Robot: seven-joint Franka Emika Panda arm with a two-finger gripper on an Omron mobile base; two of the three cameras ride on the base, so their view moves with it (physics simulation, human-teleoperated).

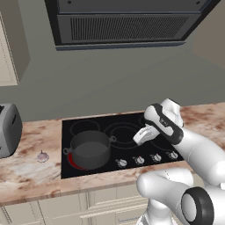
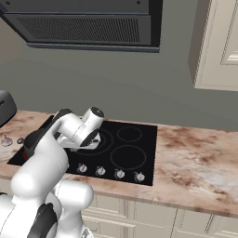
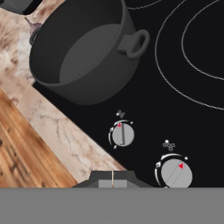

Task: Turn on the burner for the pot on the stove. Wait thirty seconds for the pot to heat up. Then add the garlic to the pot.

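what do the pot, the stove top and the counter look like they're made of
The pot looks like dark grey metal with a matte finish: even tone, thin rim, loop handles. The stove seems to be black glass: flat, smooth, with thin grey rings printed on it and silver knobs. The counter looks like polished stone, perhaps marble or granite, going by its mottled pink-brown veining.

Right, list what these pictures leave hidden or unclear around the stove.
- Gripper: in the hand view its tips are cut by the bottom band, so open or shut is unclear; in the right base view the white arm mostly hides them.
- Dark grey metal cylindrical pot: in the right base view the arm covers most of it.
- Tiny whitish-pink garlic bulb: too small for detail; the pot mostly hides it in the hand view.
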